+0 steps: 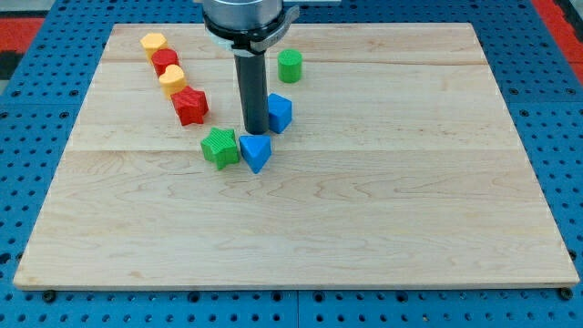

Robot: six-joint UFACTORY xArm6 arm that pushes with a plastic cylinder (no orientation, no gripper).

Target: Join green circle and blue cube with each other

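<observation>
The green circle (290, 65) stands near the view's top centre of the wooden board. The blue cube (279, 112) sits below it, a block's width or so apart from it. My tip (255, 129) is at the blue cube's left side, touching or nearly touching it, and just above the blue triangular block (256, 152). The rod hides part of the cube's left face.
A green star-like block (219, 148) touches the blue triangular block's left side. A red star block (190, 106) lies left of my tip. A chain of yellow (153, 42), red (165, 62) and yellow (172, 80) blocks runs toward the view's top left. The board's edge (291, 290) is at the bottom.
</observation>
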